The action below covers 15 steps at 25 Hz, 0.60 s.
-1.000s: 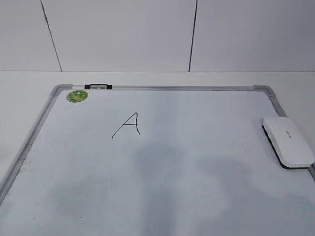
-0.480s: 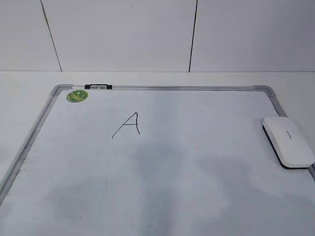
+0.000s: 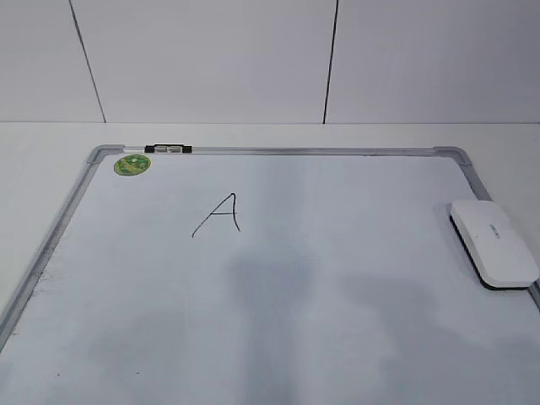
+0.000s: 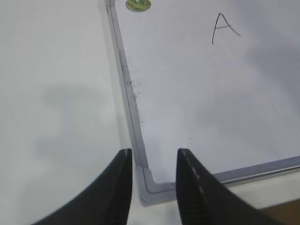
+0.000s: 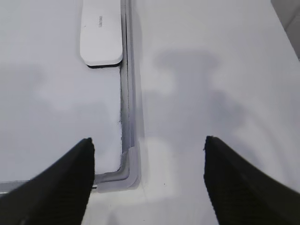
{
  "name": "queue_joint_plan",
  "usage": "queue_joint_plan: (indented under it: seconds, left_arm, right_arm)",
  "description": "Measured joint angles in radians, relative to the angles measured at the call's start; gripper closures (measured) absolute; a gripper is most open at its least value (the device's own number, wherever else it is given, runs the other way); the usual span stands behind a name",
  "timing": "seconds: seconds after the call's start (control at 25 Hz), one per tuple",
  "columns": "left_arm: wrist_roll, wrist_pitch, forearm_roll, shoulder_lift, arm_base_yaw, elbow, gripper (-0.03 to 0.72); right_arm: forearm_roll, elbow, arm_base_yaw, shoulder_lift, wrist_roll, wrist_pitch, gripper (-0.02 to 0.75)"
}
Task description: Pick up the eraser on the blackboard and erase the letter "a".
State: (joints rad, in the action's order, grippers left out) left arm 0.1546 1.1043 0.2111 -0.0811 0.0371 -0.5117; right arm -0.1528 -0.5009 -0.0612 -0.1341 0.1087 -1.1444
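1. The eraser point(image 3: 494, 243) lies at the right edge of the blackboard point(image 3: 278, 337), mid-right of the frame
2. Left gripper point(image 4: 152, 180) fingers a little apart; right gripper point(image 5: 147, 176) spread wide, both holding nothing

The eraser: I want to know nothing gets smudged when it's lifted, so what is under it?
The eraser lies on the whiteboard by its right frame, black felt base down. Any marks beneath are hidden; the letter A sits clear of it.
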Motion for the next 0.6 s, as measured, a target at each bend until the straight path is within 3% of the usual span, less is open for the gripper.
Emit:
queue_joint_plan:
  seconds: [0.6]
  left_arm:
    - [0.000, 0.007, 0.006, 0.071, 0.000, 0.002, 0.450]
  right_arm:
    - [-0.004, 0.002, 0.032, 0.151, 0.000, 0.000, 0.160]
